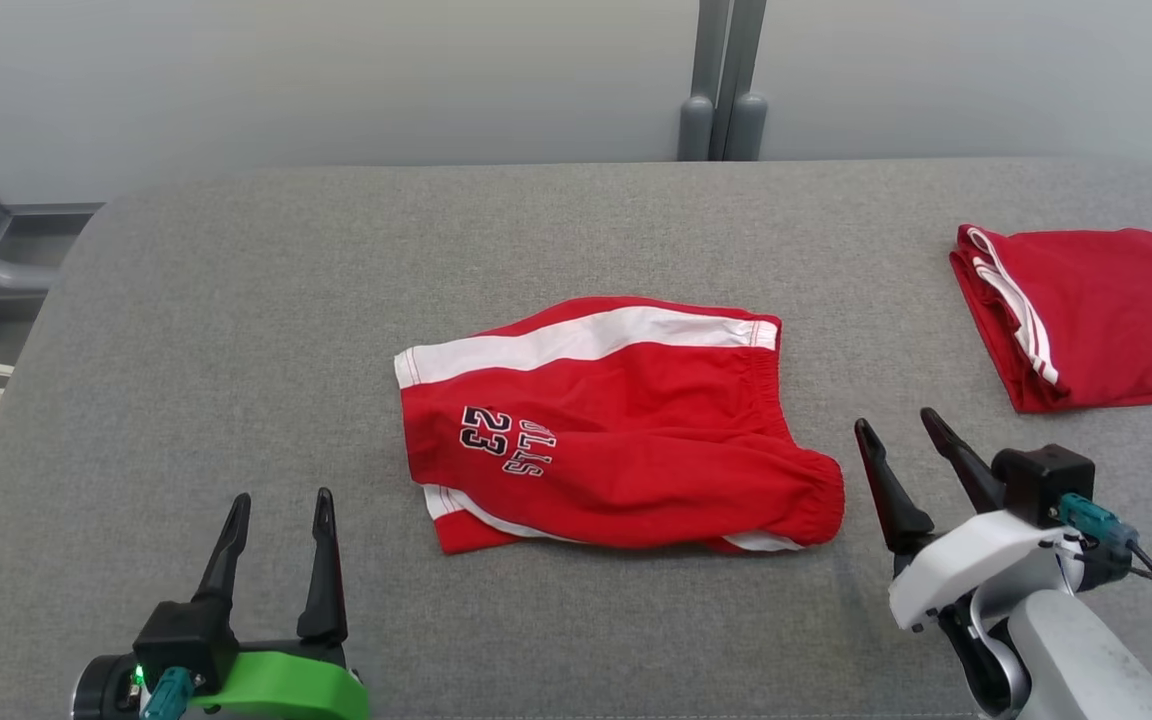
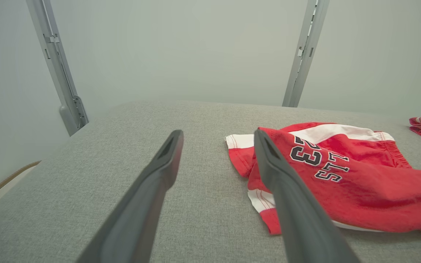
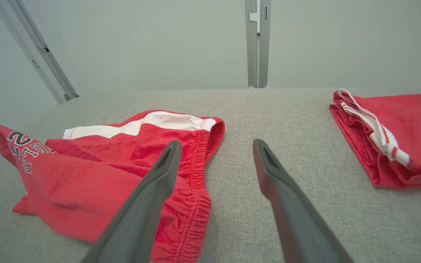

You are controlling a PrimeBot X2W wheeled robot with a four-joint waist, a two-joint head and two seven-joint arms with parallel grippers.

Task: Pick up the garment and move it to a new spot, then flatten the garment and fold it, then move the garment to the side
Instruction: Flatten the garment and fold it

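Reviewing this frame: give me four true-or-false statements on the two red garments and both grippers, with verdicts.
1. The red shorts with a white stripe and a 23 print lie on the grey fabric table. True.
2. The left gripper is shut on the shorts. False: it is open, apart from them.
3. A folded red garment lies at the table's right side. True.
4. The right gripper holds the folded garment. False: it is open and empty, beside the shorts' waistband.
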